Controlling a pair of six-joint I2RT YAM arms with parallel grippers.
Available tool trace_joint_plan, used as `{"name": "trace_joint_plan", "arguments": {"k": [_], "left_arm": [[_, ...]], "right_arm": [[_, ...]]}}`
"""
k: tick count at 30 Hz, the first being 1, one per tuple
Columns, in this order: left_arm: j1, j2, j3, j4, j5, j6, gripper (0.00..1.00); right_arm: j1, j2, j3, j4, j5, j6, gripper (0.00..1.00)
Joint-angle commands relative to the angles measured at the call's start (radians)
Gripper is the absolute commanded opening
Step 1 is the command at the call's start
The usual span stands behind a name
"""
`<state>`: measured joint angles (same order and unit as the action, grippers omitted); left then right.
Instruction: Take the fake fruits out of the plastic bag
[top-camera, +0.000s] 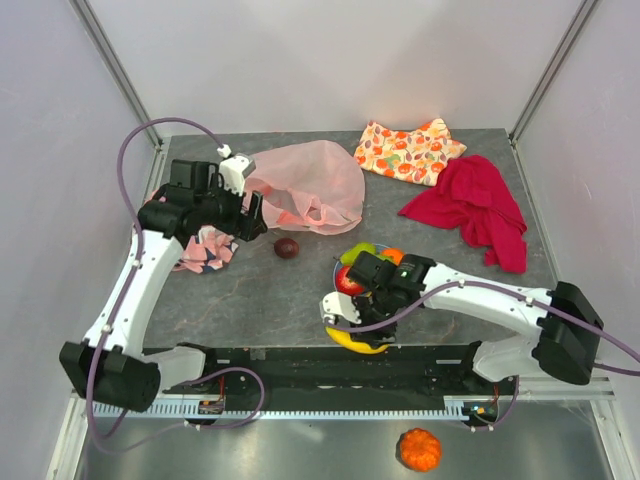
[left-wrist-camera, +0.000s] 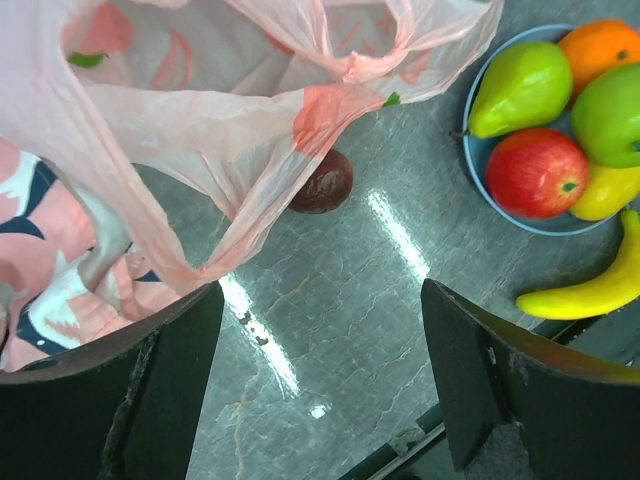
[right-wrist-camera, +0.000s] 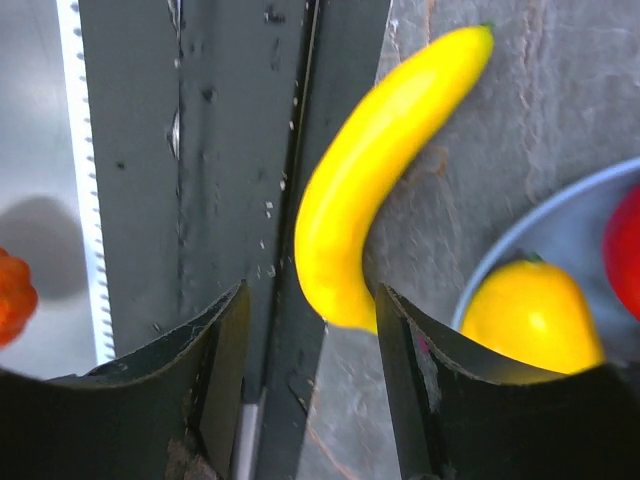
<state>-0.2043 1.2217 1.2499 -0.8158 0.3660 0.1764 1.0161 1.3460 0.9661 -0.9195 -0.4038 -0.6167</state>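
Note:
The pink plastic bag lies crumpled at the back left; in the left wrist view it hangs just above my fingers. My left gripper is open and empty beside the bag's near edge. A dark purple fruit lies on the table by the bag. The blue plate holds a pear, an orange, a green apple, a red apple and a yellow fruit. My right gripper is open over the end of the banana.
A fruit-print orange cloth and a red cloth lie at the back right. A pink-and-black patterned cloth lies under my left arm. A black rail runs along the front edge. An orange pumpkin sits on the metal shelf below.

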Motion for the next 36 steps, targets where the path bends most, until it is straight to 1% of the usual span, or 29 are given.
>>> {"name": "trace_joint_plan", "arguments": {"k": [1, 5, 10, 11, 13, 14, 15, 16, 17, 20, 22, 25, 27, 31, 33, 36], "left_arm": [[0.020, -0.062, 0.029, -0.003, 0.002, -0.040, 0.87], [0.069, -0.090, 0.042, -0.002, 0.028, -0.052, 0.87], [0.095, -0.126, 0.040, -0.005, 0.040, -0.049, 0.87], [0.098, -0.129, 0.040, -0.006, 0.040, -0.049, 0.87], [0.100, -0.136, 0.037, -0.006, 0.045, -0.048, 0.87], [0.103, -0.137, 0.036, -0.006, 0.048, -0.049, 0.87], [0.106, -0.137, 0.036, -0.006, 0.057, -0.051, 0.87], [0.108, -0.136, 0.037, -0.006, 0.062, -0.055, 0.87], [0.111, -0.137, 0.036, -0.006, 0.065, -0.057, 0.87], [0.112, -0.130, 0.039, -0.005, 0.079, -0.058, 0.87], [0.112, -0.126, 0.039, 0.001, 0.090, -0.058, 0.87], [0.114, -0.116, 0.042, 0.015, 0.105, -0.063, 0.87], [0.114, -0.105, 0.051, 0.018, 0.117, -0.066, 0.87], [0.114, -0.085, 0.069, 0.017, 0.136, -0.074, 0.87], [0.115, -0.077, 0.074, 0.017, 0.149, -0.080, 0.87], [0.115, -0.067, 0.077, 0.014, 0.163, -0.083, 0.87]], "right_arm": [[0.019, 0.057, -0.004, 0.126, -0.035, 0.121, 0.61], [0.039, 0.157, 0.008, 0.192, 0.032, 0.198, 0.61], [0.073, 0.211, 0.019, 0.214, 0.052, 0.210, 0.61], [0.084, 0.225, 0.019, 0.217, 0.059, 0.210, 0.60], [0.090, 0.237, 0.008, 0.219, 0.078, 0.206, 0.54], [0.096, 0.245, 0.003, 0.220, 0.091, 0.198, 0.48], [0.099, 0.248, -0.001, 0.219, 0.101, 0.190, 0.36], [0.101, 0.245, 0.002, 0.206, 0.114, 0.183, 0.30], [0.102, 0.236, 0.012, 0.196, 0.143, 0.164, 0.23], [0.101, 0.200, 0.054, 0.116, 0.209, 0.126, 0.17], [0.101, 0.176, 0.078, 0.050, 0.244, 0.077, 0.15], [0.101, 0.169, 0.137, -0.045, 0.327, 0.061, 0.13], [0.099, 0.171, 0.160, -0.071, 0.365, 0.061, 0.13], [0.098, 0.171, 0.171, -0.096, 0.375, 0.048, 0.14], [0.093, 0.173, 0.171, -0.108, 0.355, 0.044, 0.14], [0.081, 0.174, 0.160, -0.101, 0.358, 0.049, 0.14]]}}
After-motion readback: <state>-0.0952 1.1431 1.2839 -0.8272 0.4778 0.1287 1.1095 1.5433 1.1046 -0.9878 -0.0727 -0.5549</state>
